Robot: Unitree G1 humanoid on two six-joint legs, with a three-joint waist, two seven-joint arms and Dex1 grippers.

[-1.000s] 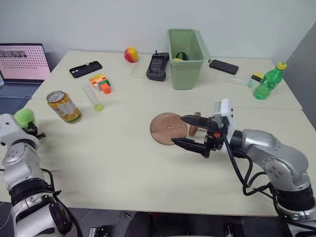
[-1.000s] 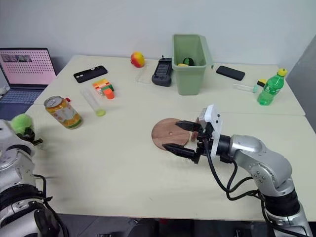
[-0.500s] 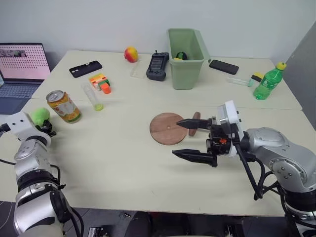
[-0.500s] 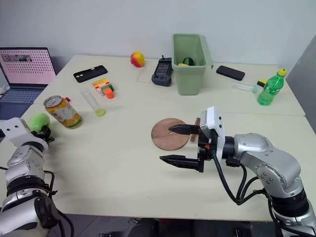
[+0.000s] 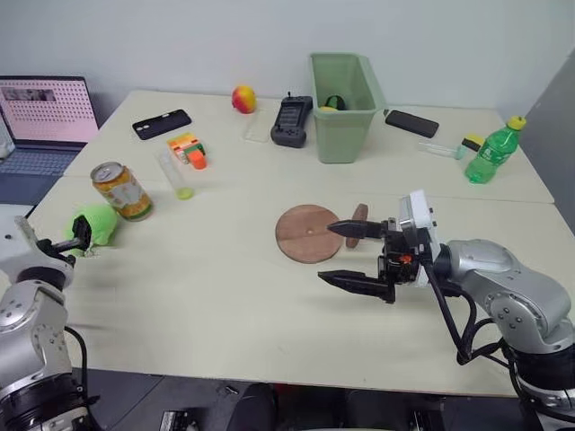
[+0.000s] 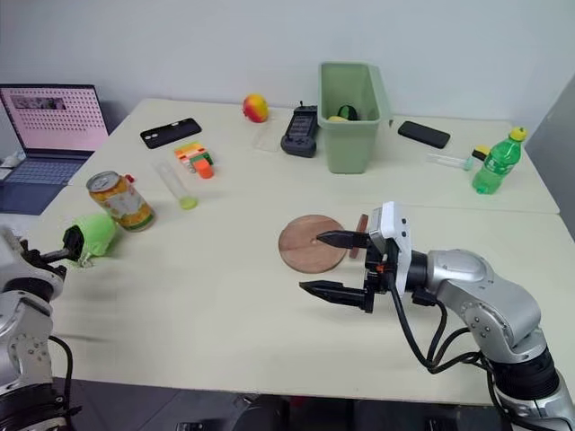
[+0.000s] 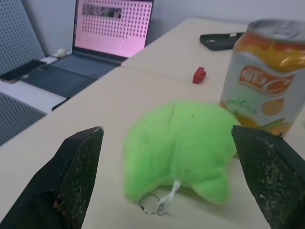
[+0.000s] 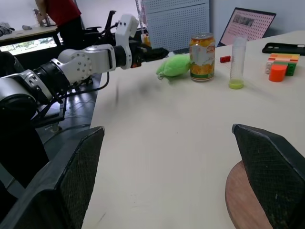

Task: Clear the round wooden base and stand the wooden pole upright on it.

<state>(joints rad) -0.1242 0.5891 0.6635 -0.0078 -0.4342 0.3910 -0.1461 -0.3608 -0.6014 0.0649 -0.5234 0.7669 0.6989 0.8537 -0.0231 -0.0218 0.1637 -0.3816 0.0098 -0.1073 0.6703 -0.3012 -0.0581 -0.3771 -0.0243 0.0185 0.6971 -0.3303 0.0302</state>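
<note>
Risk is judged first from the eye views: the round wooden base (image 5: 308,233) lies bare on the surface (image 5: 225,296), and the wooden pole (image 5: 358,224) lies flat just beside its right edge, its disc end seen end-on. The right claw (image 5: 333,252) is held level and wide open, one finger over the base's right rim near the pole, the other out over bare surface; nothing is gripped. A careless close here could nudge the pole away or push the base, and a grip taken too near one end could let the rod tip when lifted.

At the far left the left claw (image 6: 70,247) is spread apart at a green plush toy (image 6: 93,237), which lies on the surface beside a drink can (image 6: 120,200).

From the left wrist view, both fingers (image 7: 78,167) stand wide of the plush toy, with no contact made; the can could be knocked if the arm swings.

From the right wrist view, the open fingers (image 8: 78,171) frame bare surface, with the base's edge (image 8: 240,200) low between them.
</note>
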